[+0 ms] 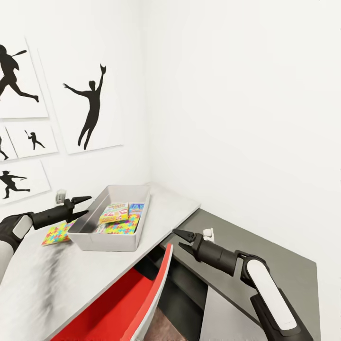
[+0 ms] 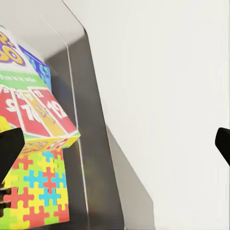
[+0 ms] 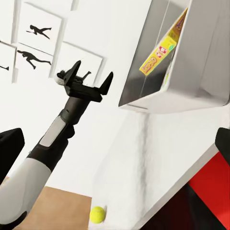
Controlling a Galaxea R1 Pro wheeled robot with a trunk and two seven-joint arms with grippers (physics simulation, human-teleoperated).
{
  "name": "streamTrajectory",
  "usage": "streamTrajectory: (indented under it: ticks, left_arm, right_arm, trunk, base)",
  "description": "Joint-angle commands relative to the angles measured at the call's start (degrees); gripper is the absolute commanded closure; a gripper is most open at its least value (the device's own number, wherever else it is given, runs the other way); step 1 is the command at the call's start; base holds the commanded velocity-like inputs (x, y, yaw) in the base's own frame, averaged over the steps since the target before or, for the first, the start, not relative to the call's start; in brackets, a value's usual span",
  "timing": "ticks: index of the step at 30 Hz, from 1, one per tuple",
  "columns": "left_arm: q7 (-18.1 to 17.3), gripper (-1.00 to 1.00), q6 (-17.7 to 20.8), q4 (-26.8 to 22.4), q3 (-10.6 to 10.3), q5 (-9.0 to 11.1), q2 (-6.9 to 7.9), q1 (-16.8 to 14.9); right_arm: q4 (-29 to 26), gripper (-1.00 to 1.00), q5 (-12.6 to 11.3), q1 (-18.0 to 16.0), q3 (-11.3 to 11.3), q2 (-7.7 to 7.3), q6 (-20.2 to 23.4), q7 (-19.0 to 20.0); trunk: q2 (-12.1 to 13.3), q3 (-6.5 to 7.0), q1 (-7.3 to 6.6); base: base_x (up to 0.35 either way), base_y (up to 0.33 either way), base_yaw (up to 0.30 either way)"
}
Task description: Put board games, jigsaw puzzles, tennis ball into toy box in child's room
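The light grey toy box [image 1: 94, 241] stands on the pale table [image 1: 170, 208]. Inside it lie a SKIP BO board game [image 1: 113, 212], a blue-topped box [image 1: 136, 207] and a jigsaw puzzle [image 1: 124, 225]. The left wrist view looks down on that SKIP BO box [image 2: 38, 115] and puzzle [image 2: 36, 191]. Another jigsaw puzzle [image 1: 57, 233] lies flat on the table left of the bin. My left gripper [image 1: 81, 206] hovers open and empty over the bin's left rim. My right gripper [image 1: 181, 238] is open and empty beyond the table's right edge. The tennis ball [image 3: 97, 214] shows at the table's edge; whether it rests on table or floor I cannot tell.
A red chair [image 1: 137, 293] is tucked under the table's near edge, between my two arms. A low dark grey cabinet [image 1: 265, 255] fills the corner at the right. Silhouette prints [image 1: 90, 109] hang on the wall behind.
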Motion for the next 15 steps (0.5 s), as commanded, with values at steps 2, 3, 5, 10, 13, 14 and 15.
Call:
streamTrajectory:
  ticks: [2, 3, 5, 10, 13, 14, 15]
  left_arm:
    - [-0.82, -1.00, 0.28, 0.03, 0.04, 0.03, 0.44, -0.05]
    - [-0.95, -1.00, 0.25, 0.03, 0.03, 0.03, 0.52, -0.05]
    - [-1.07, -1.00, 0.25, 0.03, 0.03, 0.03, 0.58, -0.05]
    - [-1.46, -1.00, 0.24, 0.03, 0.02, 0.04, 0.65, -0.05]
    - [-1.88, -1.00, 0.22, 0.03, 0.02, 0.04, 0.65, -0.05]
    - [-2.08, -1.00, 0.21, 0.03, 0.02, 0.04, 0.65, -0.05]
    - [-2.16, -1.00, 0.21, 0.03, 0.02, 0.04, 0.66, -0.05]
  right_arm:
    - [-0.03, -1.00, -0.09, -0.04, -0.52, -0.15, 0.10, 1.28]
    - [-0.03, -1.00, -0.07, -0.04, -0.70, -0.26, 0.10, 1.98]
    - [-0.03, -1.00, -0.05, -0.04, -0.87, -0.38, 0.08, 2.98]
    - [-0.03, -1.00, -0.03, -0.04, -1.01, -0.53, 0.02, 4.26]
    - [-0.03, -1.00, -0.03, -0.04, -1.03, -0.55, 0.01, 4.44]
    - [-0.03, -1.00, -0.03, -0.04, -1.05, -0.57, 0.01, 4.47]
    - [-0.03, -1.00, -0.03, -0.04, -1.05, -0.57, 0.01, 4.48]
  trunk:
    - [-0.04, -0.02, -0.01]
    - [-0.04, 0.03, -0.01]
    - [-0.04, 0.17, -0.01]
    - [-0.04, 0.59, -0.01]
    - [-0.04, 0.87, -0.01]
    - [-0.04, 0.96, -0.01]
    - [-0.04, 1.05, -0.01]
  base:
    - [-0.044, 0.000, 0.000]
    - [-0.022, 0.000, 0.000]
    - [-0.015, 0.000, 0.000]
    - [-0.004, 0.000, 0.000]
    - [-0.029, 0.007, 0.000]
    - [-0.090, 0.051, 0.000]
    - [-0.110, 0.069, 0.000]
